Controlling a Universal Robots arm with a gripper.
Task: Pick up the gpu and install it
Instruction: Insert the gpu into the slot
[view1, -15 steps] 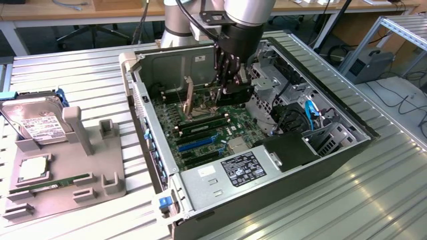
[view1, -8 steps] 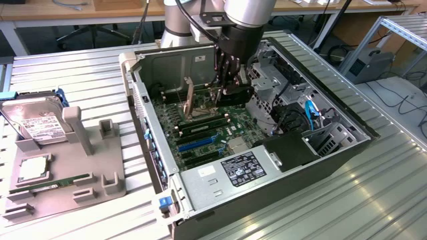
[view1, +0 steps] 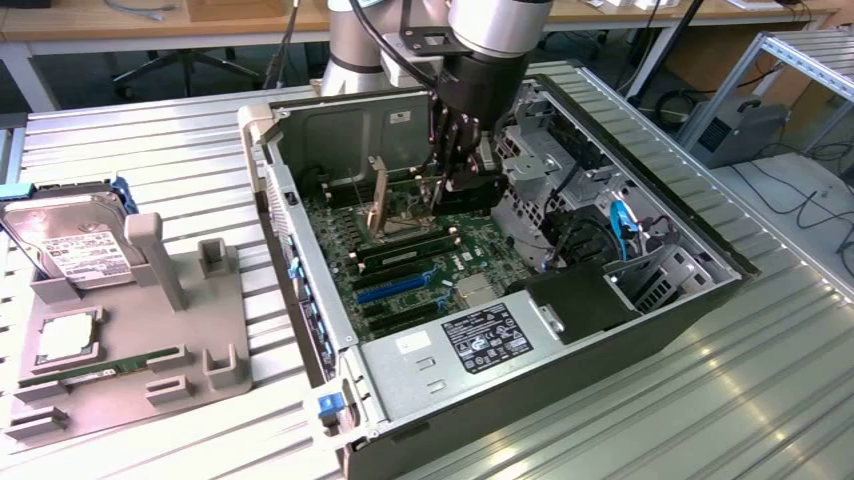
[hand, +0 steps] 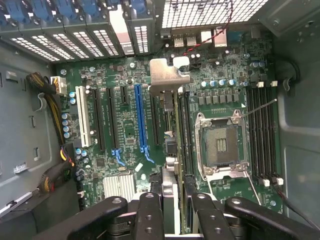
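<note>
Pickup was done: hand (hand: 175, 210) was clamped narrow on the gpu (view1: 383, 200), card held on edge inside the open PC case (view1: 694, 290), bracket end w/ silvery tab over the motherboard (hand: 125, 165). Card hung just above the slots beside the blue slot (hand: 140, 117); not yet seated, as far as I could judge.
</note>
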